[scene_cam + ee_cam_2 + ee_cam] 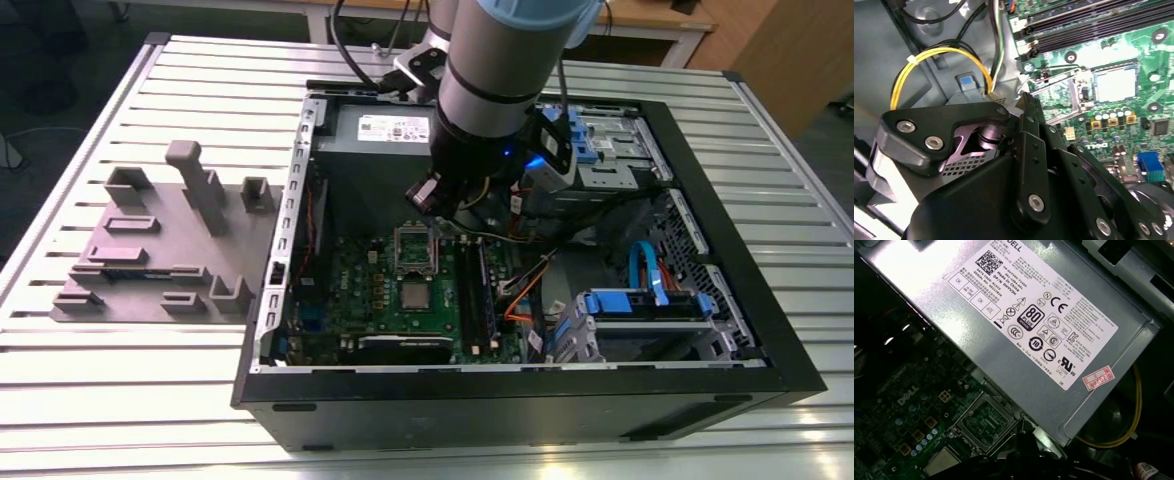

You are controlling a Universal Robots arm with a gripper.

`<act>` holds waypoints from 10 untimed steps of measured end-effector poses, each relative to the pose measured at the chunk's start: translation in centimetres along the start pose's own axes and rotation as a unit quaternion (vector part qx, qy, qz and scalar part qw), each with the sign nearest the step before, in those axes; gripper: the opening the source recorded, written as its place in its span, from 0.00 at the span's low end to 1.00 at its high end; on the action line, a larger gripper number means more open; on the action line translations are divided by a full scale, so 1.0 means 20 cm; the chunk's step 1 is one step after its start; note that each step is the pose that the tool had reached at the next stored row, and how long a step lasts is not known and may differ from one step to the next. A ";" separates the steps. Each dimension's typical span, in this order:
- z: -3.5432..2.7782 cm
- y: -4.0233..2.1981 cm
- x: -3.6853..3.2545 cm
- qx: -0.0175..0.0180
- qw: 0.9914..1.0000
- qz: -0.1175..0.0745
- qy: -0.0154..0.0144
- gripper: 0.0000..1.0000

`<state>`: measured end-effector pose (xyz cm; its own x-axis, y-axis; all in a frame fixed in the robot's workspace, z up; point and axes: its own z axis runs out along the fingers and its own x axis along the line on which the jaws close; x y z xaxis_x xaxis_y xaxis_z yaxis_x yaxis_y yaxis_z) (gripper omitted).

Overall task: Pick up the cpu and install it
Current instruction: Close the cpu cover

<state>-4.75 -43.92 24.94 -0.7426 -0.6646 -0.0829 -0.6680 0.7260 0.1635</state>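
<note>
The cpu (416,295) lies flat on the motherboard (387,300) just beside the gripper (447,215), whose fingers are shut.

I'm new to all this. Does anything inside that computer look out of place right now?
No: the cpu lies flat on the green motherboard beside the socket frame, whose dark centre looks empty. The chip seems to sit in its seat. Nothing looks spilled or broken.

exterior view: I'm looking down from high up at the whole open PC case (694,370).
wrist views: both riding close inside it, sharing the motherboard (1134,55) (899,405) and cpu (1115,85) (946,460).
</note>
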 end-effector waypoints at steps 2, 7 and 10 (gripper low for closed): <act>0.000 -0.001 0.000 0.002 1.000 0.000 0.002 0.10; 0.000 0.000 0.000 0.003 1.000 0.000 0.002 0.10; -0.006 0.000 -0.001 0.003 1.000 0.000 0.002 0.10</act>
<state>-4.73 -43.92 25.07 -0.7424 -0.6654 -0.0781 -0.6682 0.7270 0.1582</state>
